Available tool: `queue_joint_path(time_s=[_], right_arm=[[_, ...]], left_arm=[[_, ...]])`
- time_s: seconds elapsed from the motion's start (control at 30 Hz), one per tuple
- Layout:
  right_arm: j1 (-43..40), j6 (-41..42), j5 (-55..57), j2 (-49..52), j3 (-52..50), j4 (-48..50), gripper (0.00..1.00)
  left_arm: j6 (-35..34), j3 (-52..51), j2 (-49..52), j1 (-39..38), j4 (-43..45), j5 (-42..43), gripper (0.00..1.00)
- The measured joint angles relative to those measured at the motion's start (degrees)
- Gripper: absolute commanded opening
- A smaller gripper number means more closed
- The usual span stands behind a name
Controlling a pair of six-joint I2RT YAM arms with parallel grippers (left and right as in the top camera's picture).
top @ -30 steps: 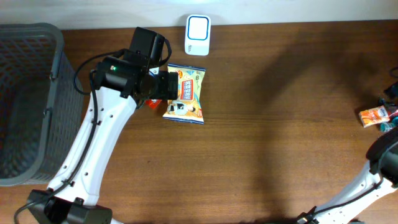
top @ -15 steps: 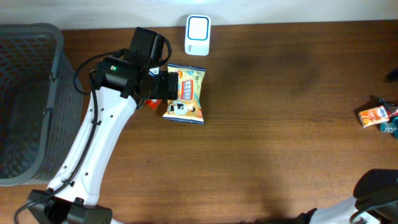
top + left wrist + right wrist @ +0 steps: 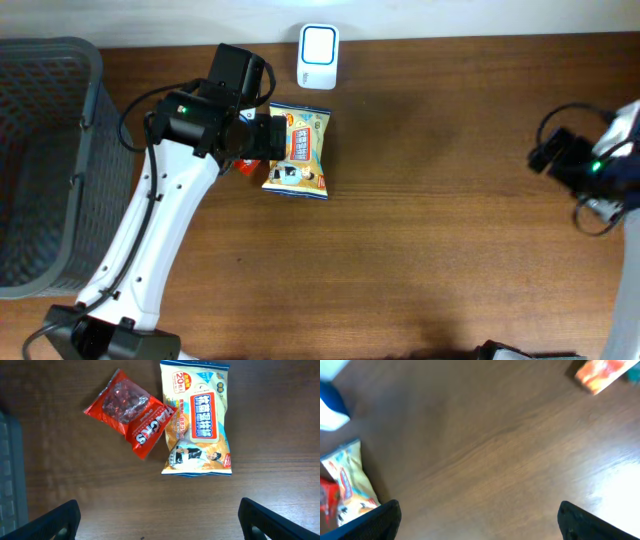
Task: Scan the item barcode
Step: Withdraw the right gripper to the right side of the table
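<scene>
plainly, left tool (image 3: 161,522), right tool (image 3: 479,521), agape, empty

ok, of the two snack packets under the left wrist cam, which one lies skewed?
The red Hacks packet. It lies diagonally, to the left of the yellow packet, which sits square to the wrist view.

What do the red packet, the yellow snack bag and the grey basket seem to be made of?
Red packet: probably thin plastic film, glossy and partly clear; it is crinkled and glints.
Yellow snack bag: likely printed plastic film, smoother, with flat sealed ends.
Grey basket: looks like moulded matte plastic, judging by its even mesh walls.
</scene>
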Motion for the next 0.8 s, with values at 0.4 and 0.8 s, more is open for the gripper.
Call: queue_joint_path(time_s=[0.4, 0.8], right_arm=[[0.37, 1.07, -0.07, -21.14, -17.55, 5.16, 0.99], [0.37, 1.05, -0.07, -21.99, -17.88, 5.20, 0.99]], left_arm=[[0.00, 0.00, 0.00, 0.00, 0.02, -0.02, 0.99], [0.00, 0.00, 0.00, 0.00, 0.02, -0.02, 0.99]])
